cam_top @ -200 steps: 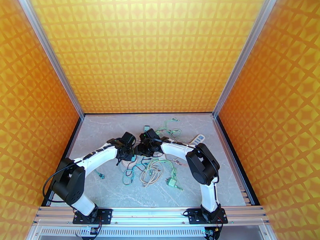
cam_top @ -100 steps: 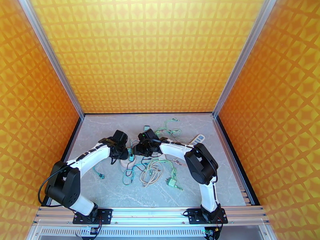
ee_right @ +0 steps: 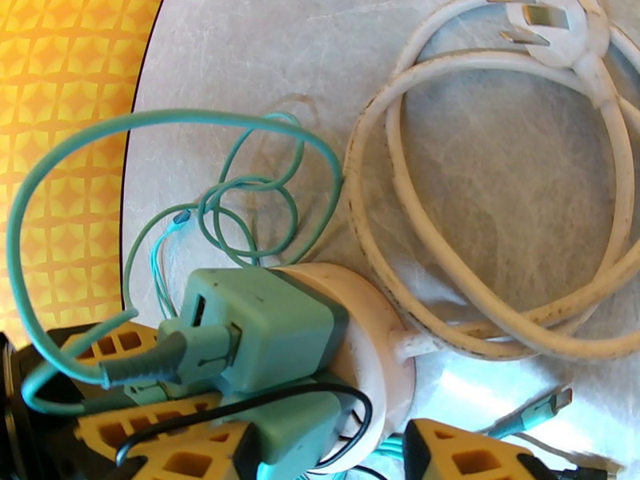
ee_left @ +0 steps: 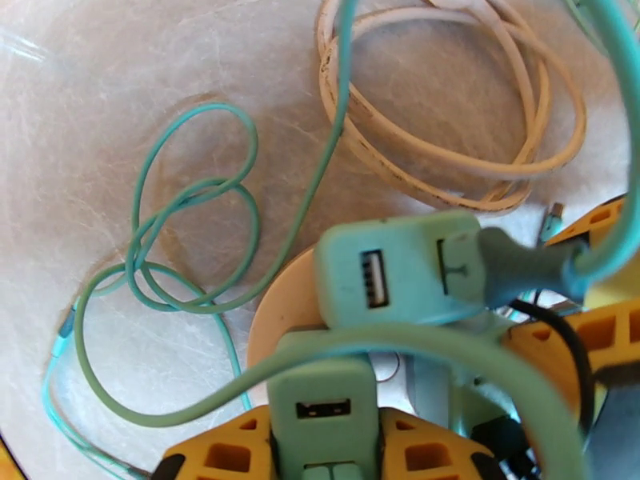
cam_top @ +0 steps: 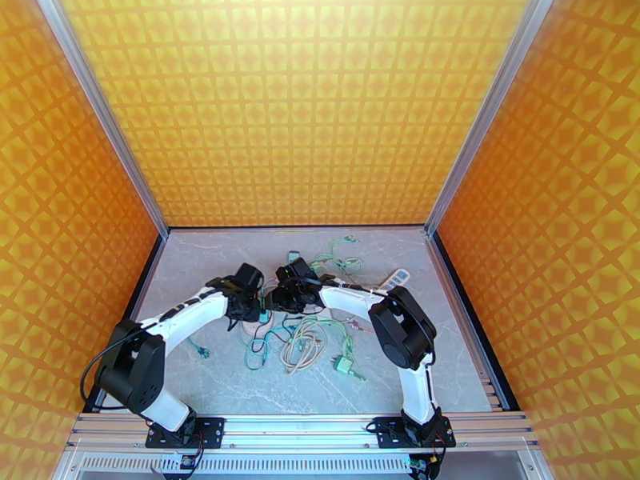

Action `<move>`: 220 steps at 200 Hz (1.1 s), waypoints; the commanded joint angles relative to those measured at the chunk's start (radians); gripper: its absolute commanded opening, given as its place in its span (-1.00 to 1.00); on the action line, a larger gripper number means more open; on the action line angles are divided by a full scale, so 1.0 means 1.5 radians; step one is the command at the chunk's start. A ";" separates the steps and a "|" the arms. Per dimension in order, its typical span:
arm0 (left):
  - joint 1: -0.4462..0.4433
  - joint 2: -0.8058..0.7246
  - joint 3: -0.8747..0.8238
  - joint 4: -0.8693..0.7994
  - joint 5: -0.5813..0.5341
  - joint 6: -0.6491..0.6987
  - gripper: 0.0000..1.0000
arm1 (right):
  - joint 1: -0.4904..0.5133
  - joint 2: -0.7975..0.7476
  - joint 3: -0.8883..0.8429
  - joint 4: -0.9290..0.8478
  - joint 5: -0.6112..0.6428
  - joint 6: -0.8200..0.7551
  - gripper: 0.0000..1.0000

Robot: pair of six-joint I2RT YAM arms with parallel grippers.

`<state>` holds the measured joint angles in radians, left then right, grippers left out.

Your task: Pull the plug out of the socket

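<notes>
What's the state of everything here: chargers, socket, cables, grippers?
left gripper, shut on lower charger
lower charger, apparently seated in the round socket, USB port empty
upper charger, on the socket, one port empty
green USB cable, plugged into upper charger
white cord, coiled on table, wall plug lying free
right gripper, fingers straddle the socket, grip unclear
</notes>
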<state>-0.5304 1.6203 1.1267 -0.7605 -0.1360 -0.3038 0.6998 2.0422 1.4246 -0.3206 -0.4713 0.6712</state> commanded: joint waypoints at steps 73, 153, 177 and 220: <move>-0.015 -0.018 0.042 0.047 0.103 -0.019 -1.00 | 0.020 0.059 -0.025 -0.103 0.106 -0.013 0.05; 0.071 -0.075 0.020 0.065 0.184 -0.044 -1.00 | 0.025 0.062 -0.025 -0.118 0.125 -0.021 0.05; 0.070 -0.067 0.024 0.063 0.186 -0.036 -1.00 | 0.026 0.062 -0.025 -0.119 0.125 -0.022 0.05; 0.073 -0.069 0.039 0.021 0.112 -0.006 -1.00 | 0.026 0.064 -0.020 -0.121 0.124 -0.023 0.05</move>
<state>-0.4244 1.5143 1.1397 -0.7177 0.0860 -0.3500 0.7330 2.0430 1.4364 -0.3294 -0.4152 0.6636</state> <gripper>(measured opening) 0.253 0.526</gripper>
